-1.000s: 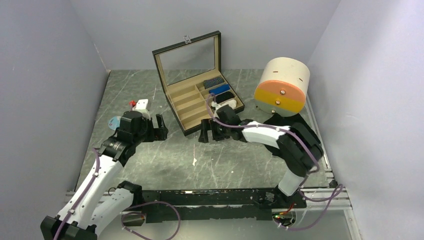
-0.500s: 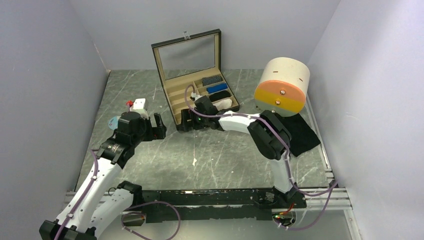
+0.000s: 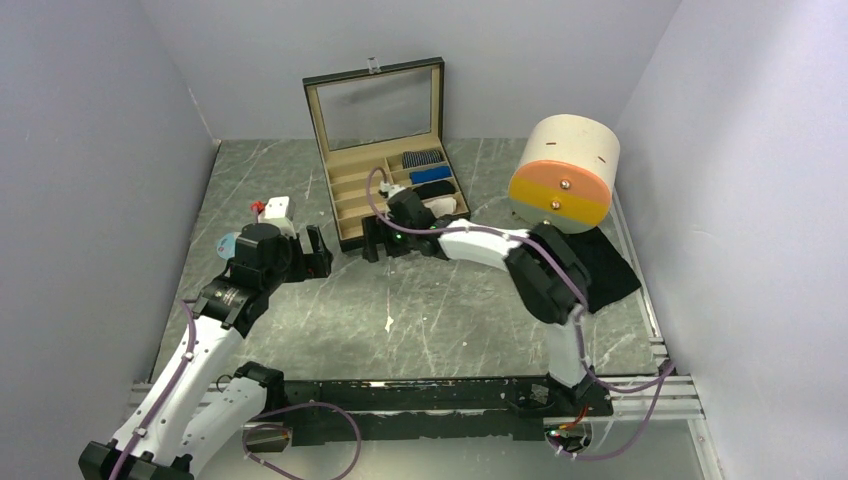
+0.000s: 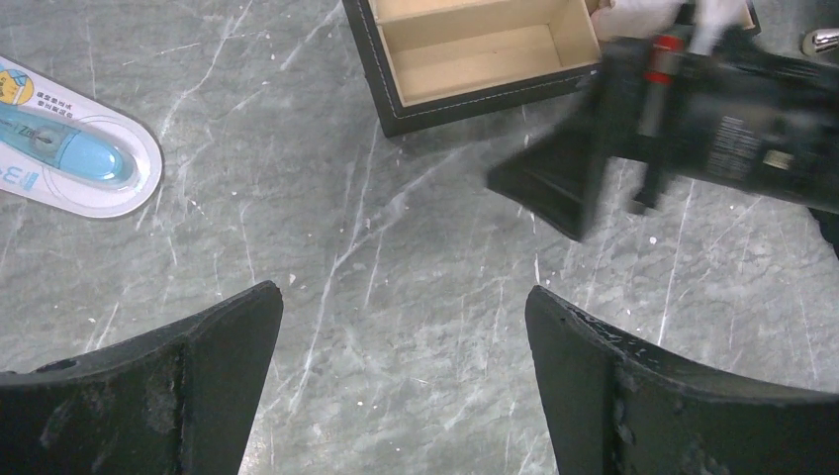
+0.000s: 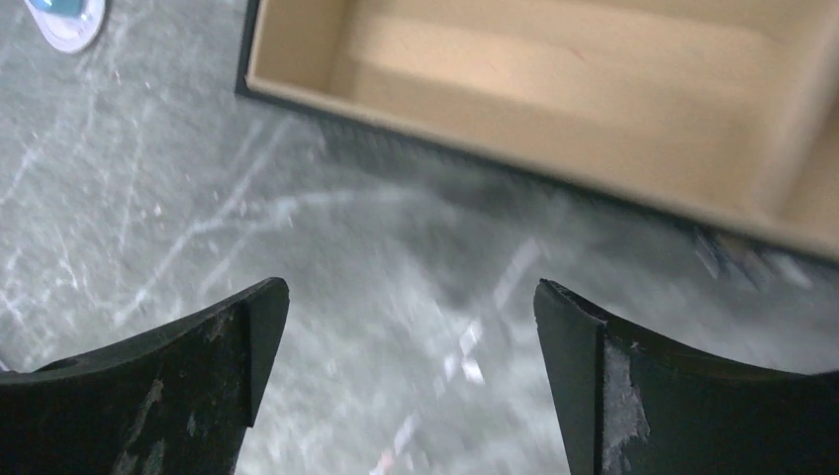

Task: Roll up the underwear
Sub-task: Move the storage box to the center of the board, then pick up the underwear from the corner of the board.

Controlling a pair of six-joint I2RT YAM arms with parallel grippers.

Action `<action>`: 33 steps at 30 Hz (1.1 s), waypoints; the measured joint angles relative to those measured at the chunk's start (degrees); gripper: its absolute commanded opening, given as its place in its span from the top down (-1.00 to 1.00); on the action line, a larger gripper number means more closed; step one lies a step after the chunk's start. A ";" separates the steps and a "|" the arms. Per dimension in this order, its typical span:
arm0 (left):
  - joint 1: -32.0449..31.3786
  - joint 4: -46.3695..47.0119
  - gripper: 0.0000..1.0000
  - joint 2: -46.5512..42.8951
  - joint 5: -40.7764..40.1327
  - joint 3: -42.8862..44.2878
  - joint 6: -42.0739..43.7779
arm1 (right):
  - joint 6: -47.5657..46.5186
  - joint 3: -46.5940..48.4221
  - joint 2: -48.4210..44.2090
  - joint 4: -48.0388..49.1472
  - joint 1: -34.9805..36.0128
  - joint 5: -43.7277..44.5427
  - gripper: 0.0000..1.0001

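Black underwear [image 3: 606,266] lies flat on the table at the right, partly under the round drum. In the open box [image 3: 345,203], the right column holds a blue roll [image 3: 432,175] and a black roll [image 3: 444,189], between a grey striped bundle [image 3: 422,158] and a white bundle [image 3: 451,205]. My right gripper [image 3: 383,245] stands open and empty at the box's front wall, and the right wrist view shows an empty compartment [image 5: 554,79] just ahead of it [image 5: 411,289]. My left gripper [image 3: 318,253] hangs open and empty over bare table [image 4: 403,292], left of the box.
A cream drum with an orange and yellow face [image 3: 565,172] stands at the right back. A white and blue correction-tape pack [image 4: 74,148] lies left of the box. Grey walls close in three sides.
My right arm swung left along the box's front, uncovering the black underwear. The box turned and slid back to the left. My left arm barely moved.
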 measured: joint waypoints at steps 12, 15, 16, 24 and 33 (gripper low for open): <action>0.17 0.50 -0.96 0.02 1.11 -0.57 -0.04 | -1.20 -30.88 -48.48 -3.67 -14.80 20.37 -0.56; 0.35 0.76 -0.96 0.04 1.64 -0.57 -0.04 | -2.01 -34.71 -50.49 -7.41 -23.08 23.28 -0.35; 0.39 0.83 -0.96 0.04 1.75 -0.57 -0.02 | -2.45 -35.23 -49.99 -8.63 -24.15 23.52 -0.22; 0.50 0.85 -0.96 0.37 2.60 -0.59 -0.02 | -4.85 -32.04 -36.63 -16.50 -25.55 23.08 -0.14; 0.50 0.85 -0.96 0.37 2.60 -0.59 -0.02 | -5.64 -30.88 -29.38 -17.49 -25.59 26.18 -0.11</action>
